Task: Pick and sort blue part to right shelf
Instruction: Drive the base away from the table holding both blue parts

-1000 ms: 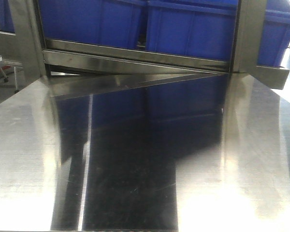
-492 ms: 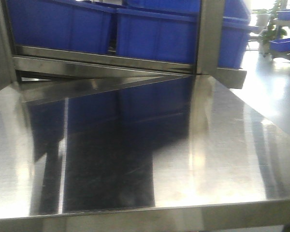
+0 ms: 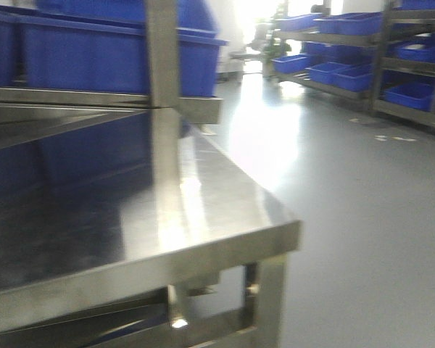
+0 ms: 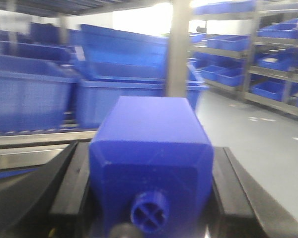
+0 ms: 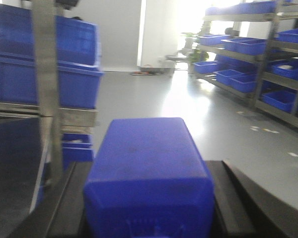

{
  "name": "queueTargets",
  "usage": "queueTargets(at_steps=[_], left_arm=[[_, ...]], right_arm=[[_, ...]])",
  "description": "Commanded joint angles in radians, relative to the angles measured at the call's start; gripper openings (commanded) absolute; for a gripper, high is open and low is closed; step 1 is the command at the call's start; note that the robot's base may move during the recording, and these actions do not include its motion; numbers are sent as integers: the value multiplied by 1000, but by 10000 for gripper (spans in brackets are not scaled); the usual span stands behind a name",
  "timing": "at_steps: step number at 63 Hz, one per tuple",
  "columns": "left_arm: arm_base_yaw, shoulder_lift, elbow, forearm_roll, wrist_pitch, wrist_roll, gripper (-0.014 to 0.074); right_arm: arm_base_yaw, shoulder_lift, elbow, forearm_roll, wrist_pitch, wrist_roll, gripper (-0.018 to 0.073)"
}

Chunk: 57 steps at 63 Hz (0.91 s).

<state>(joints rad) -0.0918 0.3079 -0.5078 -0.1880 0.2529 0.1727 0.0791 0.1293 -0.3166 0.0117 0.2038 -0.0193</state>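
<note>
Right shelves (image 3: 383, 65) have come into your view past the table (image 3: 225, 214) corner, so delivery nears; right jaws grip the blue part (image 5: 149, 158), left jaws another blue block (image 4: 151, 144).

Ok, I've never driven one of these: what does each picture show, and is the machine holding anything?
This is a two-armed robot on a wheeled base. The front view looks over a steel table; nothing lies on the part shown. On the shelf above it sit blue bins, and racks with more bins stand across the floor. The other two cameras ride on the wrists, looking along each claw. The left claw is shut on a blue block with a small round knob facing the camera. The right claw is shut on a longer blue block.
</note>
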Motion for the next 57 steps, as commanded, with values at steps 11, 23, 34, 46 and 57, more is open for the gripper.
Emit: queueTargets(at_steps=[11, 23, 34, 46, 57], left_arm=[[0, 7, -28, -4, -90, 2, 409], [0, 7, -28, -4, -90, 2, 409], [0, 7, -28, -4, -90, 2, 409], [0, 7, -28, -4, -90, 2, 409], [0, 7, -28, -4, -90, 2, 409]], right_arm=[[-4, 9, -30, 5, -90, -7, 434], [-4, 9, -30, 5, -90, -7, 434], [-4, 9, -30, 5, -90, -7, 434], [-4, 9, -30, 5, -90, -7, 434], [-4, 9, -30, 5, -90, -7, 434]])
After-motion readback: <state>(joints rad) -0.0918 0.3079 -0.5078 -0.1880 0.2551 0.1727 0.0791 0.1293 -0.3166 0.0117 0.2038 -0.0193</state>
